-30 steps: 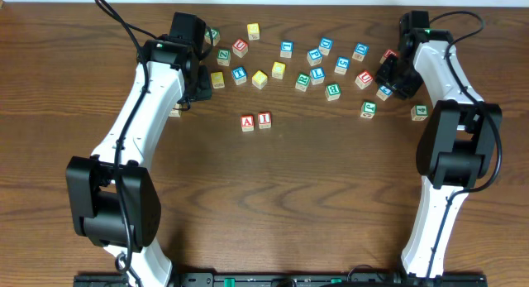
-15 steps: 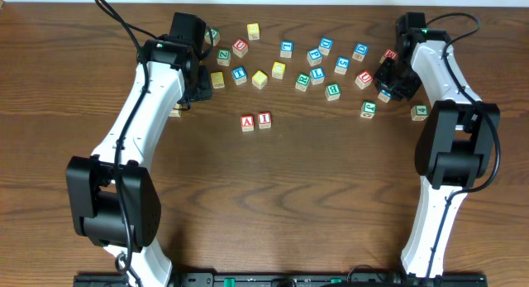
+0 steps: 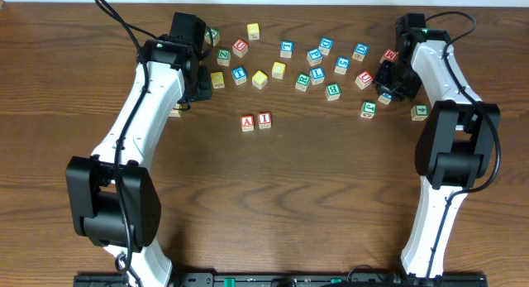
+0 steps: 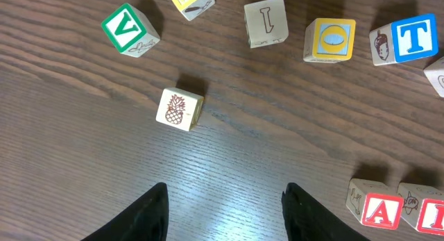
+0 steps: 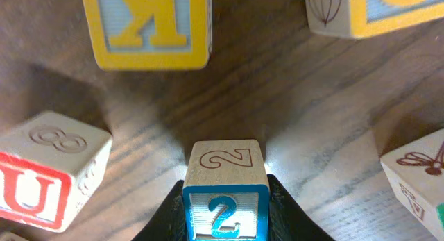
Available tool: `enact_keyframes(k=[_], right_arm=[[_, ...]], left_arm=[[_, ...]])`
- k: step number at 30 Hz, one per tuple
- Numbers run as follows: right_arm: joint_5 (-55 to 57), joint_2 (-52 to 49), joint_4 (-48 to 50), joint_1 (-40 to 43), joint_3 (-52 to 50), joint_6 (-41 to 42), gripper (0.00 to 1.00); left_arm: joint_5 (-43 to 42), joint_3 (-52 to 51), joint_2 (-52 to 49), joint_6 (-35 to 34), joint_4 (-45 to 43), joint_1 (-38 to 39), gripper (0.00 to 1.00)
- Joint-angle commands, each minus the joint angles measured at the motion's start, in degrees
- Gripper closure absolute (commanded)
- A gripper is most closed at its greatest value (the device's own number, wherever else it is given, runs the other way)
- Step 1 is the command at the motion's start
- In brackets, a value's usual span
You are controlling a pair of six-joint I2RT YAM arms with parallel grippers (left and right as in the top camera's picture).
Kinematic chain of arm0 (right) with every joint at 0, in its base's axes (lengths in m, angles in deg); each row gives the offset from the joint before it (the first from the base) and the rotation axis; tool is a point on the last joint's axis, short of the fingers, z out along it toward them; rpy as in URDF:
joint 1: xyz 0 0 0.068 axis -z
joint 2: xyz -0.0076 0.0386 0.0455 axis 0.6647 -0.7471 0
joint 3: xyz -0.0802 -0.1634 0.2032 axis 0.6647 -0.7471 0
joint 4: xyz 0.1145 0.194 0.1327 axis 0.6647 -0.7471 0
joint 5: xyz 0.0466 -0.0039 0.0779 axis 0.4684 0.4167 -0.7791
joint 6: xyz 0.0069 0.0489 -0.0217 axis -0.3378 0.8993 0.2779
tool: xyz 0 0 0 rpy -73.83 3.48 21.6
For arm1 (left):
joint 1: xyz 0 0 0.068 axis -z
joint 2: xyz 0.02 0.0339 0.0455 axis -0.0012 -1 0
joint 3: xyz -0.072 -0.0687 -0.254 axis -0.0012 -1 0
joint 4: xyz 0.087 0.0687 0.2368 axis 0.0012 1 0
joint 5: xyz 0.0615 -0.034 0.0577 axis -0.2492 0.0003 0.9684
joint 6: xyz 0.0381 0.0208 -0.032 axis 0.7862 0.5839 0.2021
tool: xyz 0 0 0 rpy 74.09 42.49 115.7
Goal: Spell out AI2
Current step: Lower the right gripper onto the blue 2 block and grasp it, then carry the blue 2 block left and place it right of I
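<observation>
Red A (image 3: 247,122) and I (image 3: 264,120) sit slightly apart on the tabletop (image 3: 289,196), between both arms. The left gripper (image 4: 225,213) is open, holding nothing. A pineapple block (image 4: 180,109) lies ahead of it. The right gripper (image 5: 225,217) squeezes the blue 2 (image 5: 225,192), with K (image 5: 147,26) ahead and U (image 5: 41,175) to its left.

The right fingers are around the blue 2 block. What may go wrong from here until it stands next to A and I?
1. The red U wooden block and the yellow K wooden block lie close to the blue 2 wooden block between the right fingers; a sideways swing may knock them.
2. Setting it down may push the red I wooden block beside the red A wooden block.
</observation>
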Motion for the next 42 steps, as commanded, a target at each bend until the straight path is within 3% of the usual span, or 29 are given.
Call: enact_keyframes(k=[1, 8, 19, 31, 42], right_arm=[[-1.9, 3.8, -0.9, -0.4, -0.3, -5.0, 0.88], [-13.2, 9.1, -2.6, -1.8, -0.3, -12.2, 0.89], [-19.3, 10.0, -5.1, -10.6, -0.3, -13.2, 0.89], [-8.0, 9.1, -1.8, -24.2, -0.5, -12.2, 0.83], [-0.2, 4.0, 0.6, -31.8, -0.5, -11.6, 0.83]], left_arm=[[0.5, 0.0, 0.1, 0.8, 0.0, 0.0, 0.48], [0.5, 0.0, 0.1, 0.7, -0.3, 0.0, 0.47], [0.5, 0.0, 0.1, 0.7, -0.3, 0.0, 0.48], [0.5, 0.0, 0.1, 0.7, -0.3, 0.0, 0.48], [0.5, 0.0, 0.1, 0.7, -0.3, 0.0, 0.47]])
